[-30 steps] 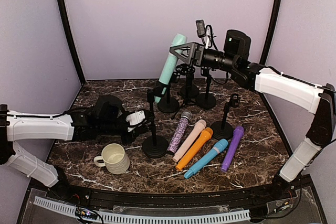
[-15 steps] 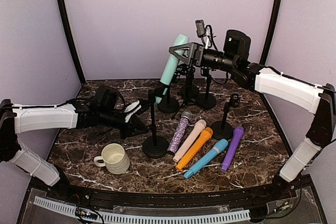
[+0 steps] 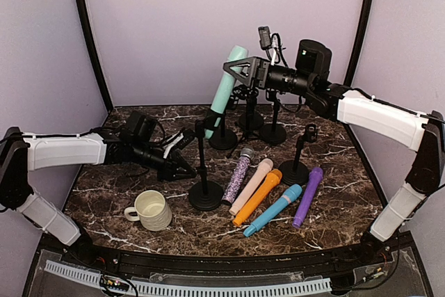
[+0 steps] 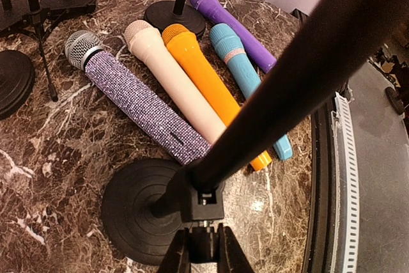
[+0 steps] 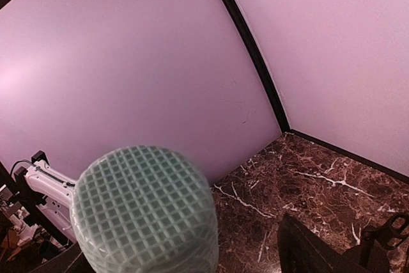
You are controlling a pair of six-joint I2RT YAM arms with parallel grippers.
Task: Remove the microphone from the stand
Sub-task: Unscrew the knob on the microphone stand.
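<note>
A teal microphone (image 3: 224, 88) stands tilted in the clip of the black stand (image 3: 222, 137) at the front. My right gripper (image 3: 235, 69) reaches in from the right and is open around the microphone just below its head. The mesh head (image 5: 144, 212) is low in the right wrist view, with one finger (image 5: 307, 247) beside it. My left gripper (image 3: 189, 156) is at the pole of the front stand (image 3: 205, 196). In the left wrist view the left gripper (image 4: 200, 247) is shut on a black knob on that stand's pole joint (image 4: 203, 197).
Several loose microphones lie in a row: glitter purple (image 3: 237, 175), cream (image 3: 252, 184), orange (image 3: 257, 196), blue (image 3: 272, 210), purple (image 3: 308, 196). A cream mug (image 3: 153, 210) sits front left. More empty stands are on the right (image 3: 295, 168) and at the back (image 3: 273, 130).
My left gripper has turned in place at the front stand's pole. The right gripper and the teal microphone have not moved.
</note>
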